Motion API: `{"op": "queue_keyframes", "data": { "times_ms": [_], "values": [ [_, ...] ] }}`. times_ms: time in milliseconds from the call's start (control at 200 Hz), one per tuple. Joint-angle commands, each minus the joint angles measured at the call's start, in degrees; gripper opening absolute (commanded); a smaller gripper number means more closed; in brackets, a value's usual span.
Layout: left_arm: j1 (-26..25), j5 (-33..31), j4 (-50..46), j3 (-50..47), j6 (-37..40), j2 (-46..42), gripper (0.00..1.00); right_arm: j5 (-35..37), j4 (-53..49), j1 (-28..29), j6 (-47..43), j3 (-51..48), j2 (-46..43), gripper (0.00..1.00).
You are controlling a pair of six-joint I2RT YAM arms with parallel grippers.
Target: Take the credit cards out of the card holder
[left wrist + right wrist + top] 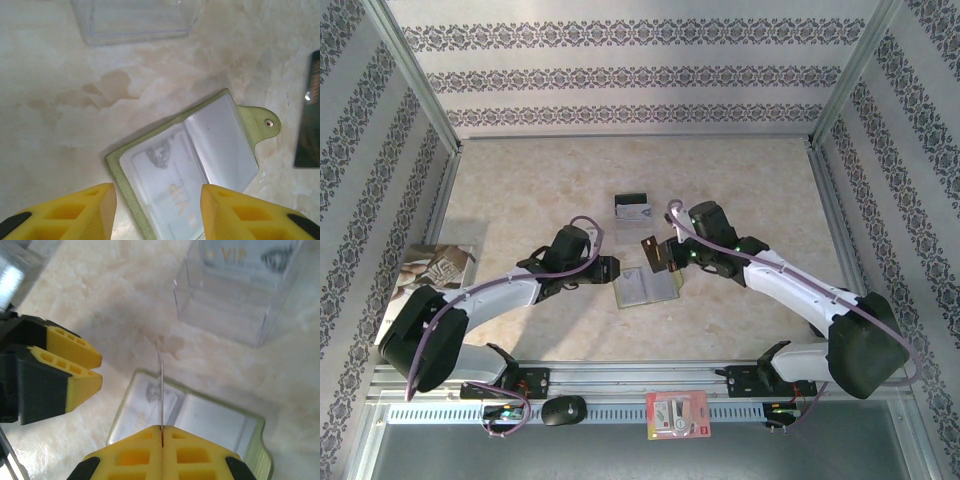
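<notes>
So right gripper [161, 432] pinched a credit card [160, 385] above the card holder [185, 165] to get it clear; left gripper [157, 210] hung spread over it.

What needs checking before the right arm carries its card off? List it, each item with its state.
1. Right gripper shut on the credit card, pinched edge-on: ok.
2. Held card out of the card holder pockets: ok.
3. Left gripper open, fingers either side of the holder's near edge: ok. Whether it touches the holder: it does not.
4. Clear box upright and apart from the holder: ok.
5. Holder emptied: not ok, a VIP card sits in one pocket.
</notes>
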Motion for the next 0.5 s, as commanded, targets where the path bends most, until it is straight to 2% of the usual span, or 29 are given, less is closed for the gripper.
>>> {"op": "queue_keyframes", "data": {
  "times_ms": [0,110,180,385,495],
  "values": [
    [1.63,2.47,-1.29,-1.48,-0.59,-1.76,0.49,0.78,-2.88,-1.21,-6.27,5.43,1.06,0.0],
    [2.73,6.22,-0.38,-1.67,-0.21,-2.78,0.52,-7.13,-6.14,-2.07,-6.8,10.62,5.59,0.0],
    [3.5,9.21,2.95,-3.42,-0.06,-4.65,0.55,-11.88,-4.36,-2.06,-4.49,9.71,6.69,0.0],
    [4.11,17.38,19.0,-9.19,-1.06,-10.08,0.62,-19.88,-0.81,-3.17,-1.18,5.02,5.18,0.0],
    [4.36,20.37,20.77,-8.38,-1.03,-9.5,0.62,-22.16,-1.93,-3.71,-2.18,5.52,5.05,0.0]
  ]
}}
